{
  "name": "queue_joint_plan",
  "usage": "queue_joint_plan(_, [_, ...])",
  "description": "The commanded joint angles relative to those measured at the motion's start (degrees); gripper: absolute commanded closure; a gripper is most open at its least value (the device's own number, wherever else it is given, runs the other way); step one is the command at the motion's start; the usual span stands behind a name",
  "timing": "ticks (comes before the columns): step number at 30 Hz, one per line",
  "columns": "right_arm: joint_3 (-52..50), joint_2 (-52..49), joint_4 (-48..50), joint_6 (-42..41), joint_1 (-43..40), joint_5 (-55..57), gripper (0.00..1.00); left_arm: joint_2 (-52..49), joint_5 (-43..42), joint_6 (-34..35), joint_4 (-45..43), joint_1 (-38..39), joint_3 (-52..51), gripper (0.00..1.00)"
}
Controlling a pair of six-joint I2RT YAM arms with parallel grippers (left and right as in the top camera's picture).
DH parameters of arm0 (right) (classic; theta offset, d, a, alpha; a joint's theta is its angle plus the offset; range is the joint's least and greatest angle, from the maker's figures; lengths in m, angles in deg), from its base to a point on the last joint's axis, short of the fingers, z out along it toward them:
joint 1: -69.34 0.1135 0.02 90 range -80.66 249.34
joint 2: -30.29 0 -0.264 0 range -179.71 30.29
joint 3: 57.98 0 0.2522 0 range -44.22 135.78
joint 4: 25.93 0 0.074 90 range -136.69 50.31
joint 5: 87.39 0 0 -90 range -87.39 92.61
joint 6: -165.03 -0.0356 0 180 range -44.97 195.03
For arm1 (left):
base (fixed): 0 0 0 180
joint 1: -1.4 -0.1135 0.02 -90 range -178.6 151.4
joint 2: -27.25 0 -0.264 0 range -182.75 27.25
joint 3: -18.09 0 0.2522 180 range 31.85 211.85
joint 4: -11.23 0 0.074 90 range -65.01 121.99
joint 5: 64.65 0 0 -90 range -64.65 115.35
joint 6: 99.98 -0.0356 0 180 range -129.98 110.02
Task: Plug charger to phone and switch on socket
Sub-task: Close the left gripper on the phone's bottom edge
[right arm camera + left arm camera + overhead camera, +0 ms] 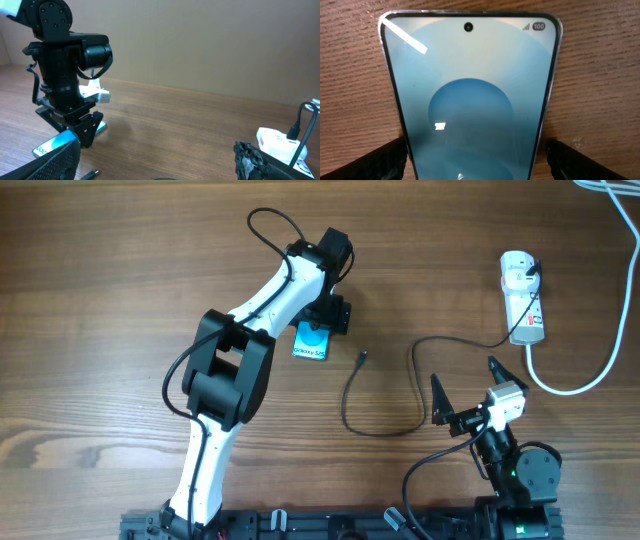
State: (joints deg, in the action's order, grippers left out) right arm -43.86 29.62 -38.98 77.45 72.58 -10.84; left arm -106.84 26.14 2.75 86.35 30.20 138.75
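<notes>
Teal phone (470,100) cut off below, left pincer (475,152) flanking it, grip unclear

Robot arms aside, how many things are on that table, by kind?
Phone: 1
Black cable: 1
Power strip: 1
White cord: 1
Total: 4

Teal-blue phone (470,100) — white, red-marked socket (523,298)
</notes>
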Motion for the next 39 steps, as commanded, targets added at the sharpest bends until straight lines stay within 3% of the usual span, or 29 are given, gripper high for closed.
queue_joint_plan(1, [0.0,0.4,0.2,-1.0,0.3,0.3,0.0,-2.8,0.1,-0.3,1.0,0.3,0.0,0.09])
queue_joint_plan(21, [0.0,0.4,0.2,-1.0,0.3,0.3,0.0,-2.8,0.1,-0.3,1.0,0.3,0.0,0.21])
queue_joint_plan(39, [0.0,0.4,0.2,-1.0,0.3,0.3,0.0,-2.4,0.1,0.2,1.4,0.3,0.1,0.24])
